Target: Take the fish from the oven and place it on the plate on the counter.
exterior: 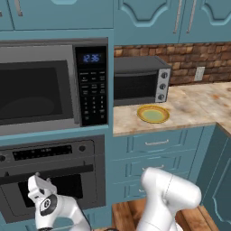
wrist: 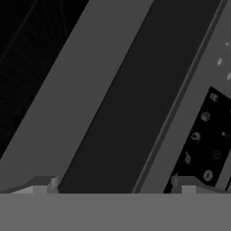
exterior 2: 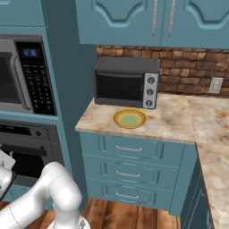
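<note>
White arm links sit nearest the cameras, low in front of the oven [exterior: 52, 176]. The gripper [wrist: 115, 187] is close to the upper front of the oven, its two fingertips [wrist: 45, 185] spread wide apart with nothing between them: released, holding nothing. In the hand view the fingertips straddle the long grey bar handle [wrist: 90, 97], which runs diagonally because the hand is rolled; the dark door window lies to one side of the handle and the control strip [wrist: 205, 135] with its small symbols to the other. Whether the fingertips already touch the handle cannot be told.

Oven door appears shut in the left base view, so the fish cannot be seen; by judgement it is inside, behind the door.

Above the oven sits the microwave [exterior: 49, 85] with its keypad and lit clock. To the right of the oven, and higher, is the counter [exterior 2: 179, 120], mottled tan stone over teal drawers [exterior 2: 129, 150]. The plate [exterior 2: 129, 118] lies on it, yellow rim, pale centre, bare, just in front of the toaster oven [exterior 2: 125, 82]. Brick wall behind, with an outlet [exterior 2: 216, 85].

Step in hand, as judged: approach to the handle, opening the door; task barely begun. Next move calls for closing on the bar squarely, then pulling out and down along the door's hinge arc. Risk: a rolled hand slipping off the bar.
</note>
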Motion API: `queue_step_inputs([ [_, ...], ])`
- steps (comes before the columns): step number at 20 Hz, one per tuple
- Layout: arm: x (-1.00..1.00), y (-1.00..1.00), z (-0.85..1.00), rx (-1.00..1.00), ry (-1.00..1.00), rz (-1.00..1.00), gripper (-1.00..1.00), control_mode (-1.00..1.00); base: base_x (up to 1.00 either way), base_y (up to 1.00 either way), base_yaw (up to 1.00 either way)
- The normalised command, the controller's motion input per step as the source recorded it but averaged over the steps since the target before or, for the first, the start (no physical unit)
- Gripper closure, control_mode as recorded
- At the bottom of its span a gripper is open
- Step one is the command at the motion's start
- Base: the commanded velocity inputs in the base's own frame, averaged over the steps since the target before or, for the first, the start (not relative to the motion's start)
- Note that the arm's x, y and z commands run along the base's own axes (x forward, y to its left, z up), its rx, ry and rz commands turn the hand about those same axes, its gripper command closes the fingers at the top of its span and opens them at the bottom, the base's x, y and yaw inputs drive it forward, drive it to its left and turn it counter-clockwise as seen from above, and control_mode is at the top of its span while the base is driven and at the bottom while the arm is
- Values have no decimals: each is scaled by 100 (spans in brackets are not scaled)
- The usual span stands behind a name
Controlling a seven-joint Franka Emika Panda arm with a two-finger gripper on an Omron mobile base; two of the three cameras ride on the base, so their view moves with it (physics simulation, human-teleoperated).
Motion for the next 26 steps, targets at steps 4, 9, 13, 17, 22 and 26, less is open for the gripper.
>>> queue_step_inputs([
  [4,29,0,-14,0,-2,0,-100,-100,0,0,0],
  [9,30,0,-27,0,-3,0,-100,-100,0,0,0],
  [13,29,0,-26,0,-4,0,-100,-100,0,0,0],
  [17,18,0,-13,0,-2,0,100,-100,0,0,0],
  [22,0,0,0,0,0,0,100,-100,0,0,0],
  [26,-26,0,0,0,0,-1,100,-100,0,0,0],
])
